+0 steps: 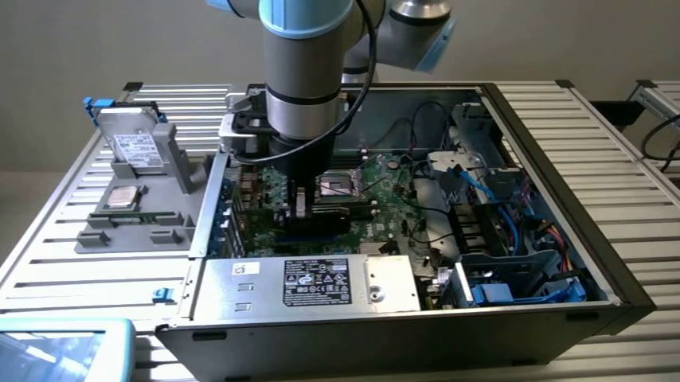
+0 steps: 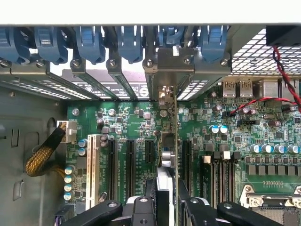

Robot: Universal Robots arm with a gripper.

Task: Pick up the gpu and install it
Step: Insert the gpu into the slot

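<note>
Gripping the gpu (image 2: 168,155) edge-on, the tool (image 2: 167,200) apparently holds it between crowded motherboard (image 2: 127,117) slots.

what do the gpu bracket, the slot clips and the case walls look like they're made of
GPU bracket: looks like bare sheet metal, dull silver, folded, with screws. Slot clips: probably moulded plastic, glossy blue with rounded shapes. Case wall: likely steel sheet, matte grey. Gripper grips the GPU edge-on, so its board material is hard to judge.
</note>
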